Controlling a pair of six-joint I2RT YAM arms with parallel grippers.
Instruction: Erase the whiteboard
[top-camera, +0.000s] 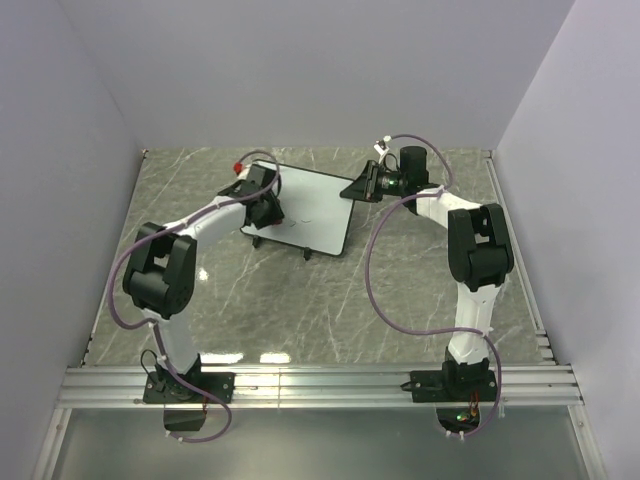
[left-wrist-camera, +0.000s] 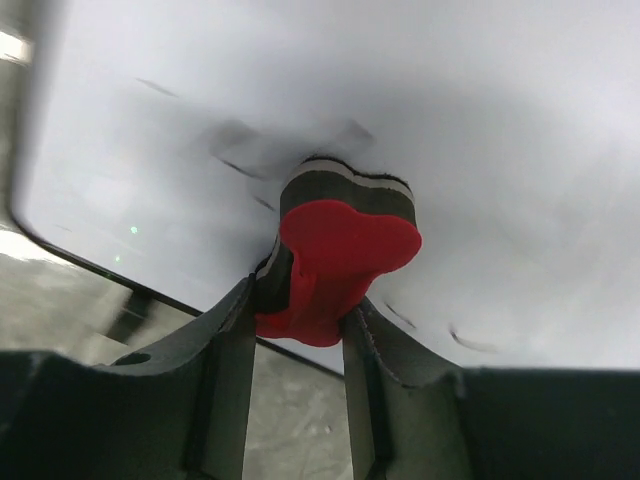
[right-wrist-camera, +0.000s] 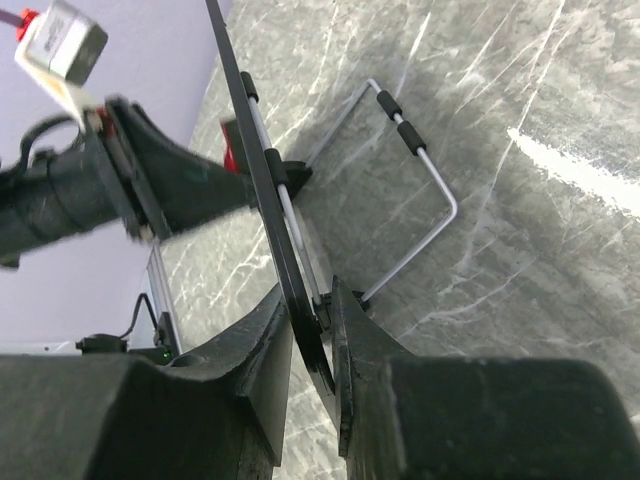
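Left fingers (left-wrist-camera: 225, 350) clamped on a red eraser (left-wrist-camera: 345, 245), right fingers (right-wrist-camera: 365, 330) pinching the edge of the whiteboard (top-camera: 315, 205).

The left gripper (left-wrist-camera: 300, 300) grips the eraser by its red handle. The layered pad is pressed flat against the board's white face, among a few faint dark marks (left-wrist-camera: 470, 340) and towards its left end. The right gripper (right-wrist-camera: 312, 300) has its jaws closed on the thin black frame at the board's right edge, and its wrist camera sees the board edge-on between them. The board stands tilted on a bent wire stand (right-wrist-camera: 420, 180) with black sleeves. It sits on the far middle of the grey marbled table (top-camera: 300, 310), between the two arms.
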